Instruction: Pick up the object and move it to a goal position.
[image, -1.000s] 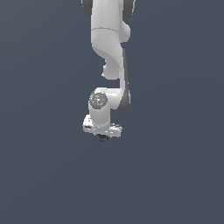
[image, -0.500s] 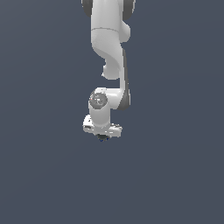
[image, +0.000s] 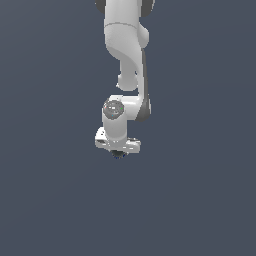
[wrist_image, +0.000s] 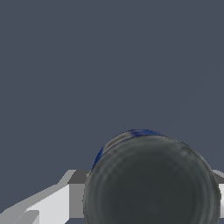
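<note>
The object (image: 118, 155) is a small dark round thing that peeks out just below the white gripper (image: 118, 149) in the exterior view, much narrower than the hand. Seen from the wrist, the object (wrist_image: 151, 179) fills the picture's lower half, with a blackish round top and a thin blue mark along its rim. A grey-white finger (wrist_image: 59, 199) presses against one side of it, and a sliver of the other finger (wrist_image: 220, 183) shows on the opposite side. The gripper is shut on the object.
The white arm (image: 125, 45) comes down from the top edge of the exterior view. A plain dark grey-blue surface (image: 200, 200) lies all around it, with no other objects in sight.
</note>
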